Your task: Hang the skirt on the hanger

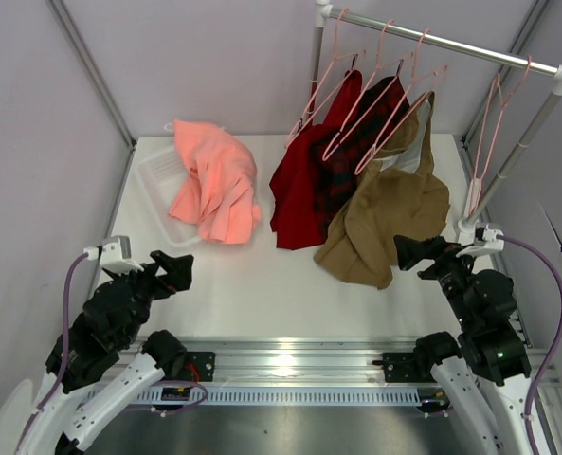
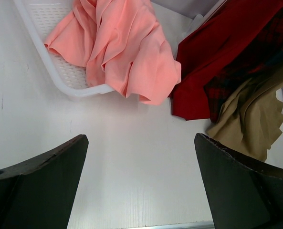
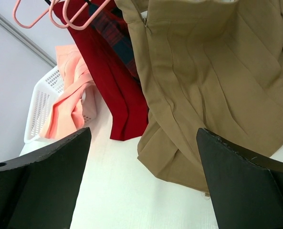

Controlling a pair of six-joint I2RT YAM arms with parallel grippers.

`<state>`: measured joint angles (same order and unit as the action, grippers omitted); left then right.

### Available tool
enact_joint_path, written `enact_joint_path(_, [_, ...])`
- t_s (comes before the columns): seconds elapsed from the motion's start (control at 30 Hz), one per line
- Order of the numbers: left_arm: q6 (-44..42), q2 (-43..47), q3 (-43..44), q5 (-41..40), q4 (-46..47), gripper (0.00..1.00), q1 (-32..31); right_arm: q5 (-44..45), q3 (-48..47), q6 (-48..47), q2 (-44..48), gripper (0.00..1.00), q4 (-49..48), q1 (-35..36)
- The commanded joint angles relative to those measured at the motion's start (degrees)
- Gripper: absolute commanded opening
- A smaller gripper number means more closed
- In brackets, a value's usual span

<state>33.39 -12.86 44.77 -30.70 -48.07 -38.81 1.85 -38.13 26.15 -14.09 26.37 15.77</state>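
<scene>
The skirt (image 1: 385,223) hangs from the rail (image 1: 451,43) at the table's (image 1: 262,294) far right, hem pooled on the surface; my right wrist view shows its pleats. My right gripper (image 1: 423,254) hovers beside it and my left gripper (image 1: 174,268) sits near-left, both wide and empty. The basket (image 1: 153,180) in the far-left corner holds pink cloth (image 1: 214,190).

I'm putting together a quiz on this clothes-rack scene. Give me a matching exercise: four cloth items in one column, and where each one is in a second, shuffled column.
Items:
1. khaki skirt
2. salmon-pink garment
3. red garment
4. plaid garment

Places:
A. draped over the white basket
B. middle of the three below the rail
C. rightmost of those three
D. leftmost of those three

Pairs: 1-C, 2-A, 3-D, 4-B
</scene>
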Motion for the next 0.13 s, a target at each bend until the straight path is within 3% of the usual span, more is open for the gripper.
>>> enact_joint_path(0.0, [-0.8,-0.5,-0.1,1.1,2.2,0.99,0.3,-0.7,0.0,-1.7,-1.8,0.99,-3.3,-0.1])
enact_joint_path(0.1, [-0.4,-0.5,0.1,0.8,1.8,0.99,0.3,-0.7,-0.1,-2.3,-2.7,1.0,-3.5,-0.1])
